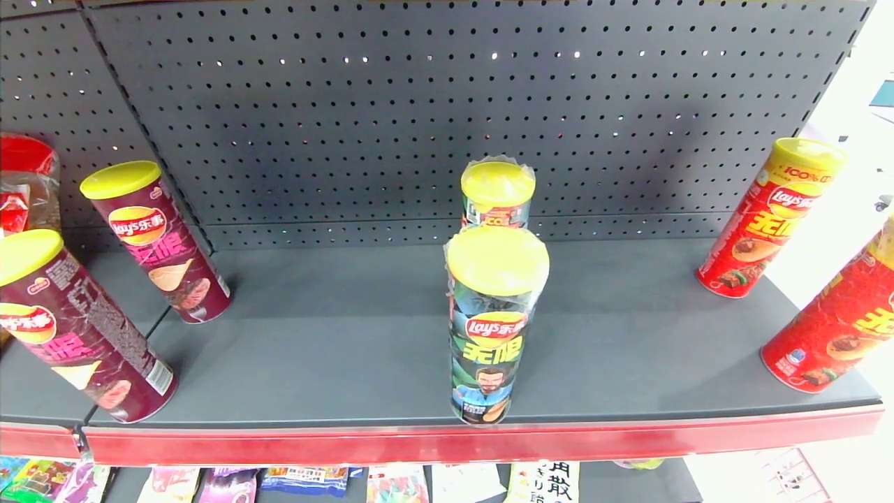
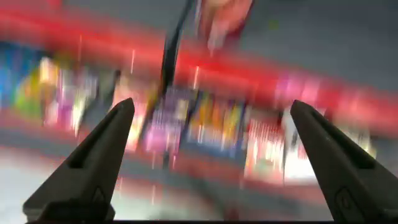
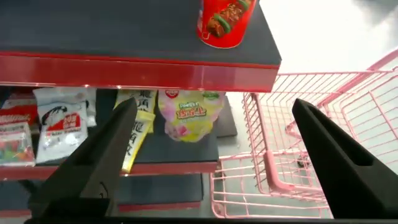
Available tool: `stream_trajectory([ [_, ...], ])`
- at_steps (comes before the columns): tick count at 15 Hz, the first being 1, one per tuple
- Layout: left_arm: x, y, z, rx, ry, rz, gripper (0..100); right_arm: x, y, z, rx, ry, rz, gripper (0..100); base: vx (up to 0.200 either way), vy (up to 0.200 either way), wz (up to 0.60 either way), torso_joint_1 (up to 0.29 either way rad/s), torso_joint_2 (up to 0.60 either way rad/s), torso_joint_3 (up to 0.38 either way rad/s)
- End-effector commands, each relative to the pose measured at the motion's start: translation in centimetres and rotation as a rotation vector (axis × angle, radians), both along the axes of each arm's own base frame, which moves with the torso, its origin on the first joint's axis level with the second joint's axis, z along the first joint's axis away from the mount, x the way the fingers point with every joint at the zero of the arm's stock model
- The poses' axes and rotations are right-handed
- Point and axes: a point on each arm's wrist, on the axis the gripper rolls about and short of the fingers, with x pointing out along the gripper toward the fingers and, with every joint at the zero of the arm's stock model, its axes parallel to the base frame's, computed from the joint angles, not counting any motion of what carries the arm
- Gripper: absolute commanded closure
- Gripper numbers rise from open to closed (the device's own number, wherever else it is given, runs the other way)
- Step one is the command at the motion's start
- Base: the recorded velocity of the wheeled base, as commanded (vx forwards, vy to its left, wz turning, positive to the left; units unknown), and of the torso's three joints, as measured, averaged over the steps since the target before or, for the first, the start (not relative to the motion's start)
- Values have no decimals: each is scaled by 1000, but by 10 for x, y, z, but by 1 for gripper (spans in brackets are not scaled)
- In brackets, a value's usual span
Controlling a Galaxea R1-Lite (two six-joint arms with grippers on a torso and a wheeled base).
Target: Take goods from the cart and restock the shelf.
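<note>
On the dark grey shelf [image 1: 335,349] stand several chip cans with yellow lids. Two green-and-blue cans are in the middle, one at the front [image 1: 493,325] and one behind it [image 1: 497,194]. Two maroon cans [image 1: 157,241] [image 1: 73,328] stand at the left, two red cans [image 1: 772,216] [image 1: 838,321] at the right. My left gripper [image 2: 211,149] is open with nothing between its fingers, facing the blurred red shelf edge [image 2: 261,68]. My right gripper [image 3: 217,155] is open and empty, below the shelf's right end, near a red can [image 3: 225,18] and the pink cart [image 3: 311,155].
The shelf below holds several snack bags [image 3: 189,112] [image 1: 398,482]. A red price strip [image 1: 482,440] runs along the shelf front. A perforated back panel [image 1: 447,105] closes the rear. Bare shelf room lies between the can groups.
</note>
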Motion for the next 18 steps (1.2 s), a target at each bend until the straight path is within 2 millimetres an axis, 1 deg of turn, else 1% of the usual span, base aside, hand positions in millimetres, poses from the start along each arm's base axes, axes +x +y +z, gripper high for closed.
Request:
stream_trajectory([
  [1, 11, 2, -25, 97, -92, -61, 0, 8, -1, -20, 58, -50, -14, 0, 0, 0, 0, 0, 0, 0],
  [2, 10, 2, -27, 118, -118, -89, 0, 8, -1, -22, 87, -50, -15, 0, 0, 0, 0, 0, 0, 0],
  [3, 10, 1, -25, 77, -135, -117, 0, 10, -1, -27, 91, -61, -9, 0, 0, 0, 0, 0, 0, 0],
  [5, 11, 1, -27, 83, -141, -131, 0, 10, -1, -27, 143, -68, 6, 0, 0, 0, 0, 0, 0, 0],
  [7, 14, 1, -28, 81, -187, -126, 0, 10, 0, -29, 119, -43, 63, 0, 0, 0, 0, 0, 0, 0],
  [8, 14, 1, -28, 75, -187, -133, 0, 10, 0, -29, 120, -35, 93, 0, 0, 0, 0, 0, 0, 0],
  [9, 14, 1, -28, 104, -185, -136, 0, 11, 0, -29, 143, -30, 112, 0, 0, 0, 0, 0, 0, 0],
  [10, 14, 1, -28, 116, -182, -134, 0, 11, -1, -29, 145, -30, 102, 0, 0, 0, 0, 0, 0, 0],
  [11, 14, 1, -29, 117, -180, -120, 0, 9, -1, -30, 133, -48, 55, 0, 0, 0, 0, 0, 0, 0],
  [13, 17, 1, -28, 163, -236, -105, 0, 9, -1, -29, 170, -59, 27, 0, 0, 0, 0, 0, 0, 0],
  [14, 18, 1, -31, 183, -220, -116, 0, 9, -1, -30, 180, -62, 42, 0, 0, 0, 0, 0, 0, 0],
  [15, 18, 1, -34, 159, -198, -135, 0, 3, -2, -31, 139, -122, 129, 0, 0, 0, 0, 0, 0, 0],
  [16, 18, 1, -37, 140, -177, -141, 0, 2, -1, -31, 103, -132, 153, 0, 0, 0, 0, 0, 0, 0],
  [18, 18, 1, -36, 140, -182, -142, 0, 2, -3, -31, 155, -139, 61, 0, 0, 0, 0, 0, 0, 0],
])
